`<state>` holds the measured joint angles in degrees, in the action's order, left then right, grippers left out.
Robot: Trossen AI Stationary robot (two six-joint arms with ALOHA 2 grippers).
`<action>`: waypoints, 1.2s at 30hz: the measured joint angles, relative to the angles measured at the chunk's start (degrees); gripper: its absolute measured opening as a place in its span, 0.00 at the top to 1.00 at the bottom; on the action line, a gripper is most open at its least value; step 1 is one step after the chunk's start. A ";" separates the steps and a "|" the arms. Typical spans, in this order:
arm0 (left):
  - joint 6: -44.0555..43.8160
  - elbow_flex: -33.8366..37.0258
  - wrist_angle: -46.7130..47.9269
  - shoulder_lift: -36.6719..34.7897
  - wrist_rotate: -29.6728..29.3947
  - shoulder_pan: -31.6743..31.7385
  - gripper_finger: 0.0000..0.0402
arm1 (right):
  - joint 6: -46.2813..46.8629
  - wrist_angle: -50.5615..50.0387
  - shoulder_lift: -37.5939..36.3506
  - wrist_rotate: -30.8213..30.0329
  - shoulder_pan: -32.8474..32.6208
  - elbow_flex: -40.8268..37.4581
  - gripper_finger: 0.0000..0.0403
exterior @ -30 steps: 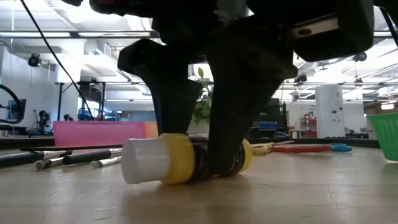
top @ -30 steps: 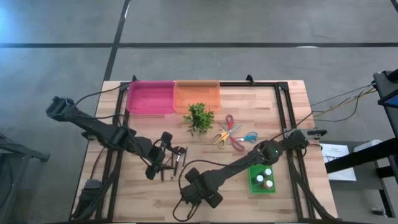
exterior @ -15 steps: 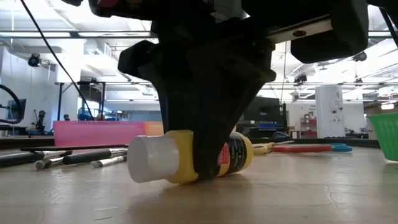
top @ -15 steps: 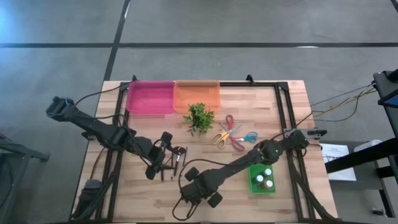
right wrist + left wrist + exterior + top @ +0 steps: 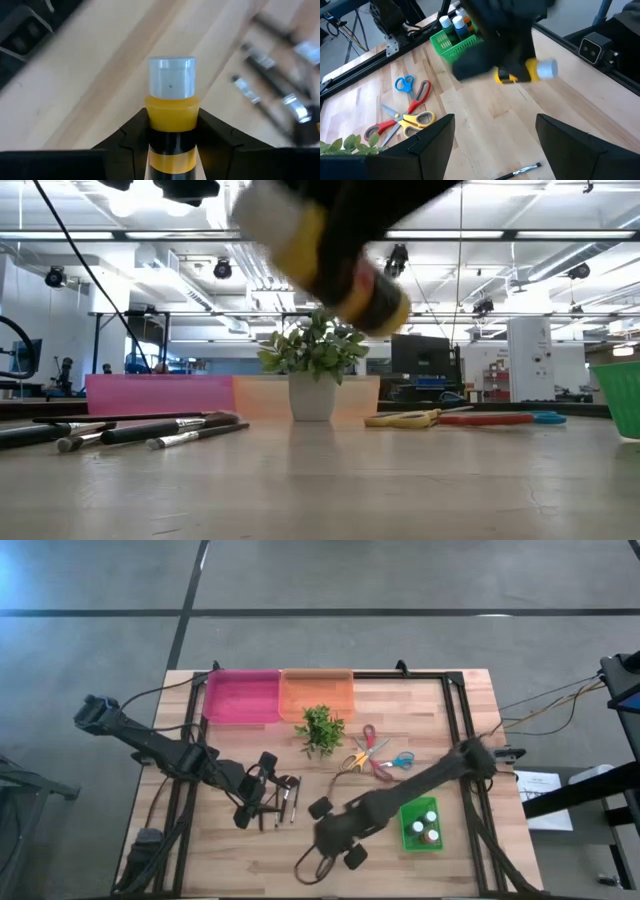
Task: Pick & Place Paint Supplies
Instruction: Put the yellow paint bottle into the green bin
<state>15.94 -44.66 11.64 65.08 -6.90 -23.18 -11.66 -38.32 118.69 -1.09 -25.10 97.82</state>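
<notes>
yellow tube (image 5: 171, 117), white cap

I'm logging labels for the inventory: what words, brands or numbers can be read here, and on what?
None can be read.
yellow tube, held by the right gripper: its dark label band is too blurred.
paint bottles in the green basket: labels too small.

Wooden table (image 5: 420, 700) with brushes (image 5: 285, 798), scissors (image 5: 370, 752), plant (image 5: 320, 727)
</notes>
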 joint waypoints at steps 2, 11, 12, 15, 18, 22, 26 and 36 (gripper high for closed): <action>0.04 0.00 -0.02 0.00 0.00 -0.01 0.29 | 0.15 10.20 -6.19 -0.08 0.15 -9.31 0.68; 0.17 0.00 -1.10 0.00 0.02 -0.02 0.29 | 0.50 62.00 -23.51 -0.59 0.68 -46.11 0.68; 0.33 0.00 -1.27 0.00 0.02 -0.02 0.29 | 0.91 67.20 -23.56 -0.61 0.79 -48.97 0.68; 0.50 0.02 -1.49 0.00 0.02 -0.02 0.29 | 1.82 82.71 -23.14 -1.06 1.14 -55.99 0.68; 0.50 0.02 -1.60 0.00 0.01 -0.02 0.29 | 2.47 96.18 -20.52 -2.23 1.34 -61.15 0.68; 0.50 0.02 -1.68 0.00 0.02 -0.02 0.29 | 4.40 108.37 -15.73 -2.20 2.27 -64.53 0.68; 0.50 0.02 -1.62 0.00 0.02 -0.02 0.29 | 5.88 115.32 -10.25 -1.02 3.66 -65.25 0.68; 0.51 0.02 -1.53 0.01 0.02 -0.02 0.29 | 10.49 125.73 -2.61 10.48 9.55 -64.77 0.68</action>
<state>16.46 -44.64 10.11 65.09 -6.87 -23.20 -1.17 87.41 116.08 9.38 -15.55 33.05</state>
